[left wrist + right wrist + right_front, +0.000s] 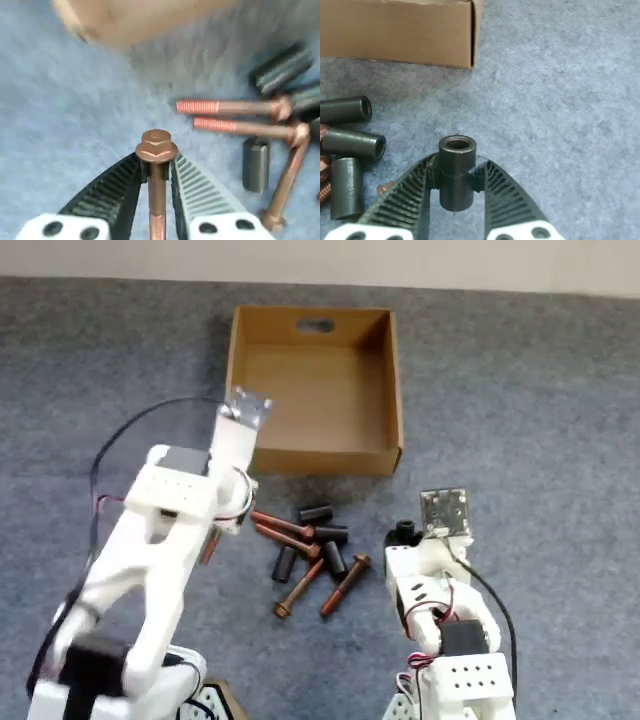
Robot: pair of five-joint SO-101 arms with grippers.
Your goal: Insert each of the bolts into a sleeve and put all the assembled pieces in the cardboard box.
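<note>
Grey carpeted surface (pixel 560 390). Left gripper (pixel 156 162) jaws clamp copper bolt (pixel 156 148); right gripper (pixel 456 162) jaws clamp black sleeve (pixel 457 145).

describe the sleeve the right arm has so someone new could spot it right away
Find the cardboard box in the high view; near its front right corner sits the right gripper. The black sleeve clamped in it is the one: the other sleeves lie loose among the copper bolts, while this alone is gripped, its open end poking out ahead.
</note>
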